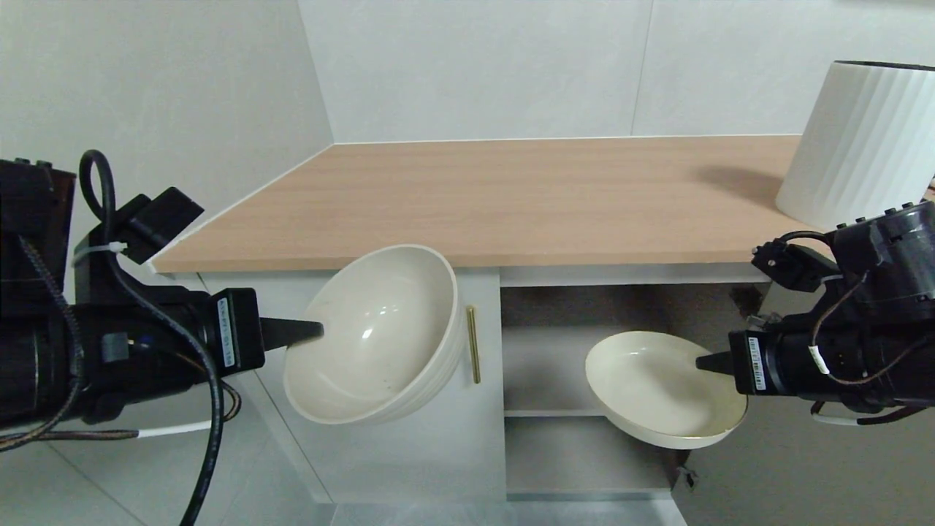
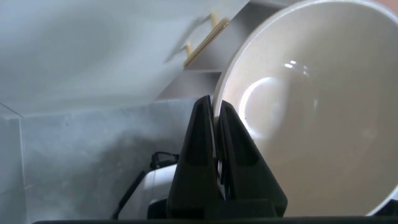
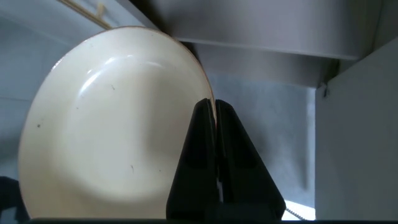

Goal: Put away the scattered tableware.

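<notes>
Your left gripper (image 1: 313, 331) pinches a deep cream ribbed bowl (image 1: 372, 340), closed white cabinet door (image 1: 413, 446) just beyond; your right gripper (image 1: 705, 361) pinches a shallow cream plate (image 1: 654, 387) before the open shelf (image 1: 544, 365)

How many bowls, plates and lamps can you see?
bowl: 1
plate: 1
lamp: 1
Total: 3
</notes>
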Tool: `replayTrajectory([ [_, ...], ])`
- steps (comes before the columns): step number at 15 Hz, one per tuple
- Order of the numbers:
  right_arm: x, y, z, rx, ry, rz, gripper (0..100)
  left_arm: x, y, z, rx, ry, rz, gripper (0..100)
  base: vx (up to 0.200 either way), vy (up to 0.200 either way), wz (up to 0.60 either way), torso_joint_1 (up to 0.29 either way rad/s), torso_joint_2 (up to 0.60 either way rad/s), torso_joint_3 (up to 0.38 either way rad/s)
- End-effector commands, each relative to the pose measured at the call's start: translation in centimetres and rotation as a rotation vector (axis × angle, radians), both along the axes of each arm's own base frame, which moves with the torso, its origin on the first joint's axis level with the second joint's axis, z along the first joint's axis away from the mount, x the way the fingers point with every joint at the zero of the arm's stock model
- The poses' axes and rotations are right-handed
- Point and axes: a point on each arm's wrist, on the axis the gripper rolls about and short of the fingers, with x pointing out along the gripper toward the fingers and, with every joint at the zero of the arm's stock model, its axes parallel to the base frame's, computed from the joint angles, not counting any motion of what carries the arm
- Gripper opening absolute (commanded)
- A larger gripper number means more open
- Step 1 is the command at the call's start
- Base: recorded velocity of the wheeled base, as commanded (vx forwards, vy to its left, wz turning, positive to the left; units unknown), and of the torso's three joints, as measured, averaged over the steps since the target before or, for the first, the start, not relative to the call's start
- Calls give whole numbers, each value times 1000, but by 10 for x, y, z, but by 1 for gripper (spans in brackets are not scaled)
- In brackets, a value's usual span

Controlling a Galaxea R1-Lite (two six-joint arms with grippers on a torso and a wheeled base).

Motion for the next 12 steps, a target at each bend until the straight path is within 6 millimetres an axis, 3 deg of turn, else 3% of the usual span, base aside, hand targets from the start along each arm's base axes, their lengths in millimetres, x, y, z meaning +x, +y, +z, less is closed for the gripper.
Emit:
replayTrajectory([
  [1, 1, 1, -1, -2, 6, 1, 0, 2, -1, -2, 3, 7, 1, 0, 0, 0, 0, -139, 461, 300],
  [6, 1, 1, -1, -3, 5, 2, 0, 2, -1, -2, 4, 10, -1, 0, 0, 0, 0, -80, 386, 285],
  [11, 2, 1, -3, -10, 8, 6, 0, 3, -1, -3, 6, 14, -1, 0, 0, 0, 0, -11, 36, 21],
  [12, 10, 6, -10, -15, 6, 14, 0, 6, -4, -8, 13, 36, -6, 0, 0, 0, 0, 0, 0, 0],
])
